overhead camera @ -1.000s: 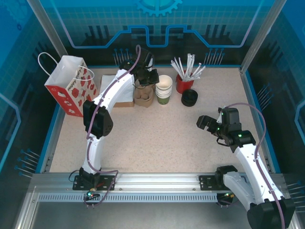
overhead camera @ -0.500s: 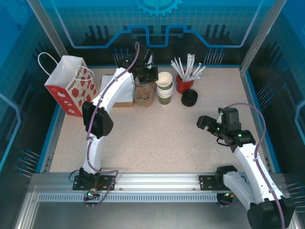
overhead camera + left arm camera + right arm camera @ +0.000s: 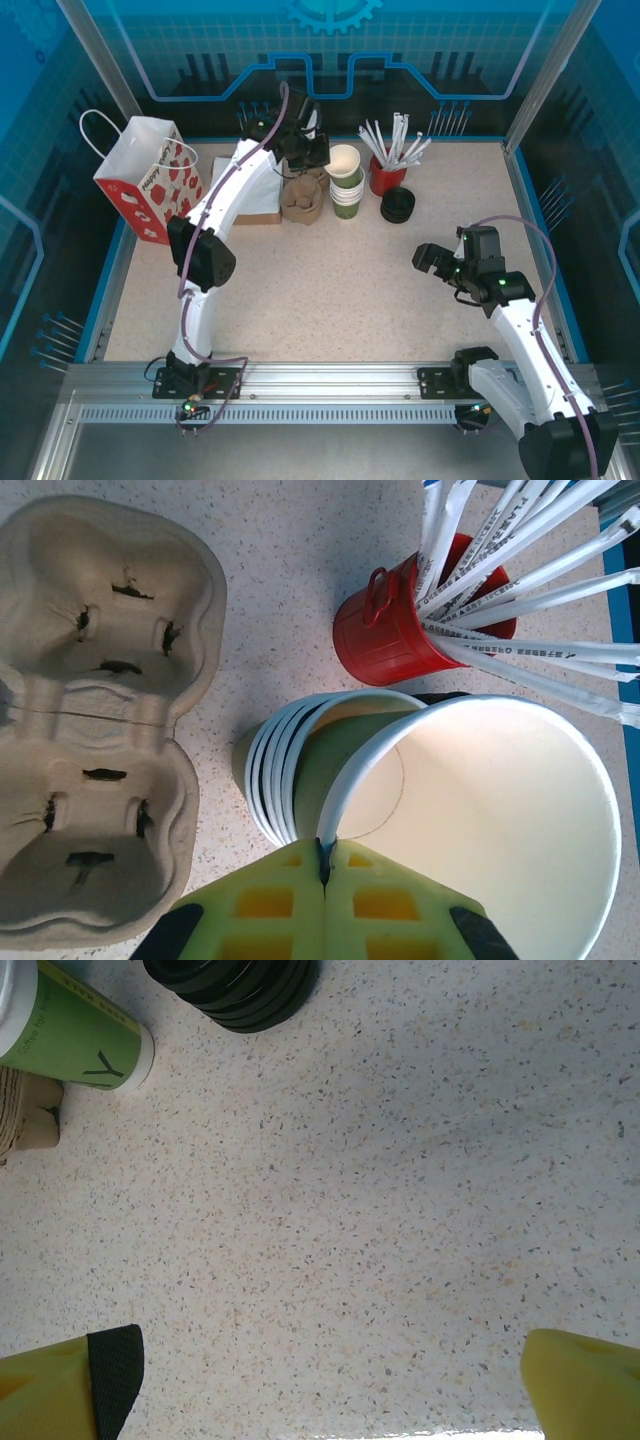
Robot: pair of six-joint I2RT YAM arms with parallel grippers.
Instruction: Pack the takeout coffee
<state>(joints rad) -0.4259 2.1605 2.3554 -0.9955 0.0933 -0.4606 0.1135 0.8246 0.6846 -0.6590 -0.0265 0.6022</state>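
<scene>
1. One cup [image 3: 480, 810], olive outside and white inside, sits tilted at the top of the stack [image 3: 268, 780] on the far side of the table. It is partly drawn out, with its base still nested.
2. Its near rim is pinched by the left gripper [image 3: 322, 865], whose fingers are pressed together on the paper wall.
3. The step in hand, by my reading, is freeing a single cup from the stack. The next move calls for a straight lift that leaves the cup below behind, then a short carry to the carrier [image 3: 100, 710] just left of the stack.
4. A red cup [image 3: 400, 630] of straws stands just behind, black lids [image 3: 397, 205] lie to the right, and a bag [image 3: 150, 180] stands far left.
5. The right gripper [image 3: 428, 258] hangs spread wide over bare table, well apart from the cup and holding nothing.
6. Compared with a second ago, the top cup stands higher and the left wrist has drawn back and up. The right arm has not moved.
</scene>
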